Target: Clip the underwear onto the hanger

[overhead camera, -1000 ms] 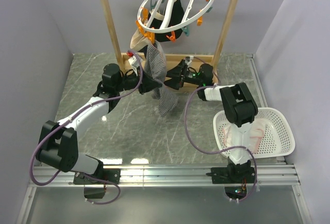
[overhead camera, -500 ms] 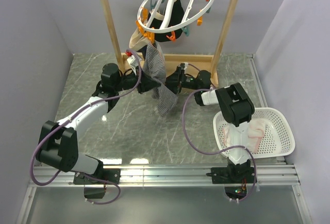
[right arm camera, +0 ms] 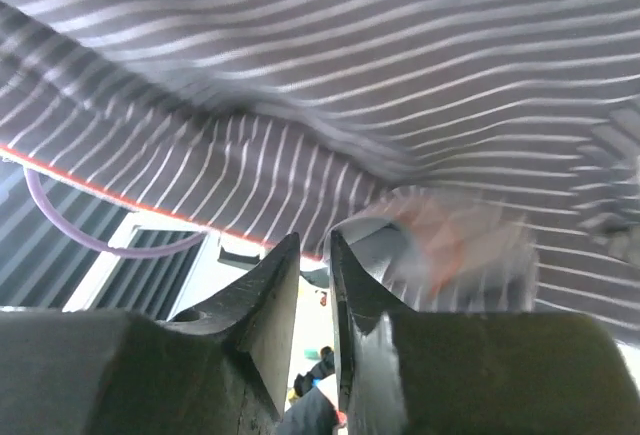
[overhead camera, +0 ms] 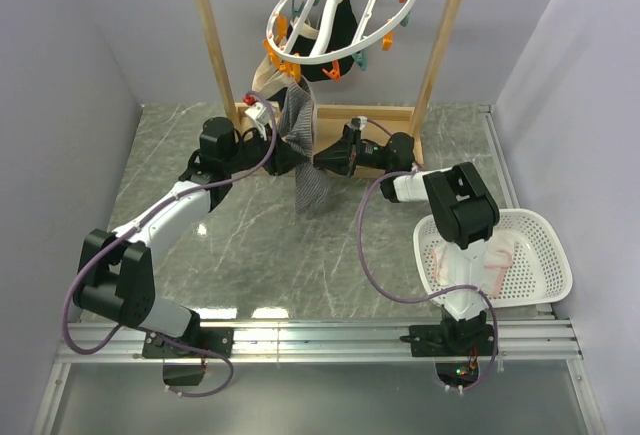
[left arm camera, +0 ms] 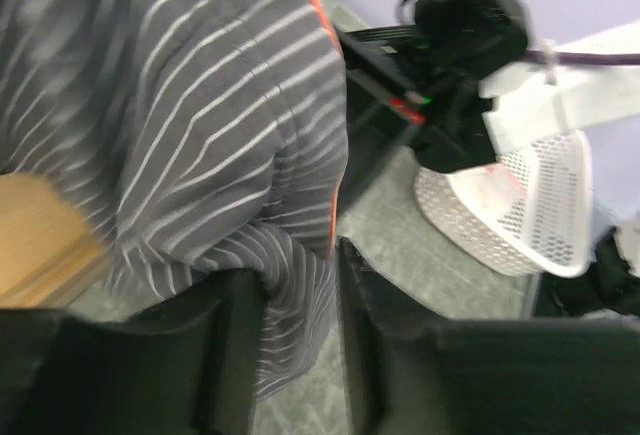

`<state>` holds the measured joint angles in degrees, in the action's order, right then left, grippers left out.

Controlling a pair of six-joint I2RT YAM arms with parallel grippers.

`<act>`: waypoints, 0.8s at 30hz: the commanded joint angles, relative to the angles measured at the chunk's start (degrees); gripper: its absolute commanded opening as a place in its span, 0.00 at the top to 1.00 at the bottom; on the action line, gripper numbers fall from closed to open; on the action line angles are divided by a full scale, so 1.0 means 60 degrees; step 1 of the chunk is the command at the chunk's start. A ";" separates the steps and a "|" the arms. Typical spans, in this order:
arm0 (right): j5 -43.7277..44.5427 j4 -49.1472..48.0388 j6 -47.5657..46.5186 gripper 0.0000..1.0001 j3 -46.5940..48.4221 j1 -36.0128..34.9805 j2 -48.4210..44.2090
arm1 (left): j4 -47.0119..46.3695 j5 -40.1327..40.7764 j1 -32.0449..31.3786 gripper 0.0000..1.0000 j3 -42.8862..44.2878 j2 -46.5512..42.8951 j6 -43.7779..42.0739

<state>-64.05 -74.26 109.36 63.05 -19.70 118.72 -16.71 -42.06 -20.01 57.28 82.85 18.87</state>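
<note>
The left gripper point(left arm camera: 300, 340) has its jaws parted, with a loose fold of the underwear point(overhead camera: 311, 183) lying between them, so it reads as letting go rather than clamping. The underwear hangs in the air just ahead of that gripper, well off the counter point(overhead camera: 230, 245), its top reaching up toward an orange clothespin point(overhead camera: 283, 77) under the hanger point(overhead camera: 318, 58) above both grippers. It looks light, limp and thin, likely to droop and slide out of a slack pinch, so the firmer hem or waistband is the place to take it, close to where a pin must bite. On its far side the right gripper point(right arm camera: 315, 255) is narrowed to a slit with the orange-edged hem right at its tips; I cannot tell whether it pinches the cloth. Compared with a second ago, the left jaws have opened from a tight clamp, the right jaws have closed from wide and moved in against the fabric, and the cloth hangs shorter and higher
</note>
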 commanded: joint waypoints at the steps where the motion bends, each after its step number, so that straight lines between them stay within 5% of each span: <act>1: -0.0267 -0.3093 0.0040 0.77 0.0405 -0.0173 -0.0552 | 0.0089 0.0536 0.0112 0.58 0.0604 0.0341 -0.0187; 6: -0.0355 -0.2815 -0.0165 0.80 0.0668 -0.0275 -0.0538 | 0.0134 0.0594 0.0186 0.31 0.0664 0.0416 -0.0216; 14: -0.0267 -0.1631 -0.1041 0.82 0.0874 -0.0174 -0.0683 | -0.0071 0.0667 0.0259 0.47 0.0255 0.0094 -0.0333; 18: -0.0107 0.1471 -0.4254 0.76 0.0596 0.0280 -0.1401 | 0.0016 0.1105 0.0259 0.48 0.0210 0.0151 -0.0362; 21: 0.0594 0.5010 -0.6542 0.61 0.0654 0.0675 -0.1958 | -0.0027 0.1297 0.0259 0.34 0.0298 0.0254 -0.0348; 24: 0.1196 0.6337 -0.7911 0.47 0.0713 0.0939 -0.2281 | -0.0101 0.1385 0.0215 0.24 0.0210 0.0298 -0.0348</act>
<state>-61.73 -50.74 77.89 66.22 -15.92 108.36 -15.16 -35.29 -18.57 58.72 85.65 17.32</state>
